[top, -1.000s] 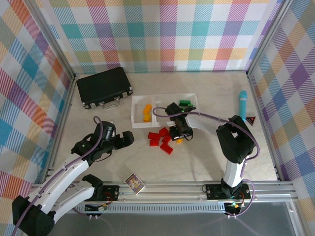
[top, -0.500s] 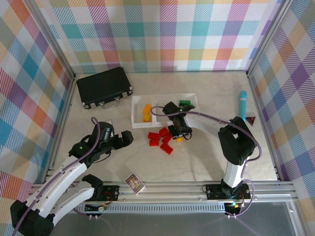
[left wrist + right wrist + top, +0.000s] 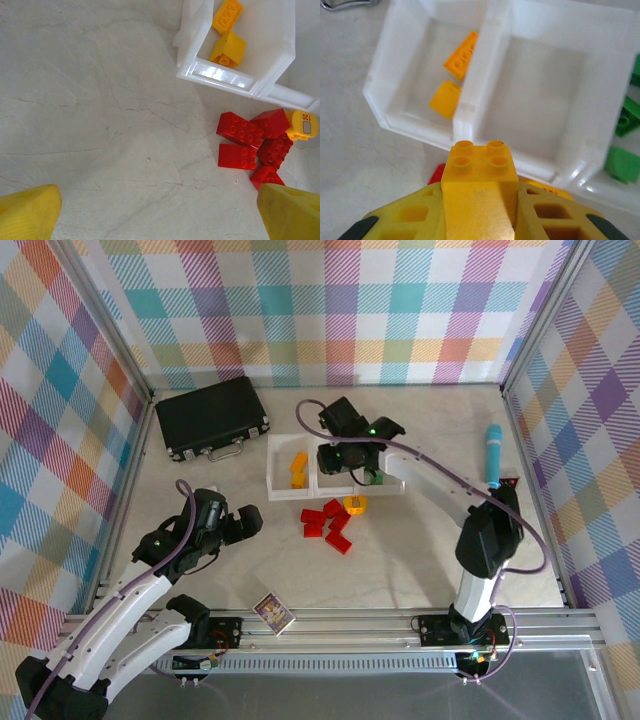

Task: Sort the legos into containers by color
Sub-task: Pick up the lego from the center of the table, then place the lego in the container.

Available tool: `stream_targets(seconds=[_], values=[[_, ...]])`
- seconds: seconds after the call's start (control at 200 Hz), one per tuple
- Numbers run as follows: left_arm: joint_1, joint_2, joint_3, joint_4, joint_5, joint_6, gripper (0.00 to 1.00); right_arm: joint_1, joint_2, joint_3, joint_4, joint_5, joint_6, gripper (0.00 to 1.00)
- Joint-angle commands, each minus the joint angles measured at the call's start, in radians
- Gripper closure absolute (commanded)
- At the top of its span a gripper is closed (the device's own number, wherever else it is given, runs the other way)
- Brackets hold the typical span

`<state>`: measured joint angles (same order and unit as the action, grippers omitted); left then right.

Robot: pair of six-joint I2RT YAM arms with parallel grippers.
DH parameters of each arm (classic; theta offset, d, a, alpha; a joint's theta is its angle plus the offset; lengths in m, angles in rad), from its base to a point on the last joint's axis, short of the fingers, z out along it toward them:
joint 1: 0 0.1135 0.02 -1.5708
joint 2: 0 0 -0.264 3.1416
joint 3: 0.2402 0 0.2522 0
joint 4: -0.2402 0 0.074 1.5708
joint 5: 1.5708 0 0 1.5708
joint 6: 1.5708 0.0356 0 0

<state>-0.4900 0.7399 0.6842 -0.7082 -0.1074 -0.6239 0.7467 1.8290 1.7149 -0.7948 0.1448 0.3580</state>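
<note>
Yellow plastic sits in the right pincer (image 3: 480, 207): it is clenched on one yellow lego (image 3: 479, 167), a brick with four studs. The brick is held over the containers (image 3: 472, 85), near the wall between the left and middle trays. We count three trays joined in a row. The left tray holds two yellow legos (image 3: 461, 49), lying slightly apart. The right tray holds green legos (image 3: 624, 122); we see three green patches cut off by the frame edge, so we cannot give a sure count.

On the desk (image 3: 100, 100), just beside the trays' near rim, we count five red legos (image 3: 240, 132) bunched together and touching. One round yellow piece (image 3: 302, 125) marked 120 rests against them.

The left pincer (image 3: 159, 212) is released, with its two yellow fingers (image 3: 27, 212) spread wide over the desk, left of the red bunch.

One black case (image 3: 212, 418) lies at the far left, one picture card (image 3: 272, 613) at the near edge, and one blue cylinder (image 3: 493, 452) at the right.
</note>
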Motion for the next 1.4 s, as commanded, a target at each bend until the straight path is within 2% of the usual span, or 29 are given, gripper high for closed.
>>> stream_targets(seconds=[0.0, 0.165, 0.565, 0.75, 0.95, 1.13, 1.215, 1.395], values=[[-0.007, -0.032, -0.020, -0.021, -0.013, -0.025, 0.00, 0.005, 0.101, 0.107, 0.013, -0.057, -0.003, 0.77], [-0.007, -0.072, -0.034, -0.043, -0.017, -0.030, 0.00, 0.007, 0.232, 0.266, 0.004, -0.111, -0.008, 0.77], [-0.007, -0.105, -0.060, -0.054, -0.010, -0.017, 0.00, 0.008, 0.380, 0.344, 0.122, -0.219, -0.005, 0.74], [-0.006, -0.115, -0.064, -0.062, -0.008, -0.013, 0.00, 0.013, 0.464, 0.438, 0.089, -0.221, -0.009, 0.72], [-0.007, -0.132, -0.067, -0.058, -0.005, -0.007, 0.00, 0.015, 0.485, 0.497, 0.046, -0.205, -0.029, 0.63], [-0.007, -0.125, -0.060, -0.054, -0.011, -0.004, 0.00, 0.022, 0.453, 0.537, -0.018, -0.177, -0.039, 0.49], [-0.007, -0.125, -0.057, -0.053, -0.011, -0.004, 0.00, 0.023, 0.433, 0.548, -0.039, -0.179, -0.046, 0.39], [-0.007, -0.125, -0.051, -0.059, -0.006, -0.009, 0.00, 0.025, 0.365, 0.550, -0.108, -0.139, -0.045, 0.36]])
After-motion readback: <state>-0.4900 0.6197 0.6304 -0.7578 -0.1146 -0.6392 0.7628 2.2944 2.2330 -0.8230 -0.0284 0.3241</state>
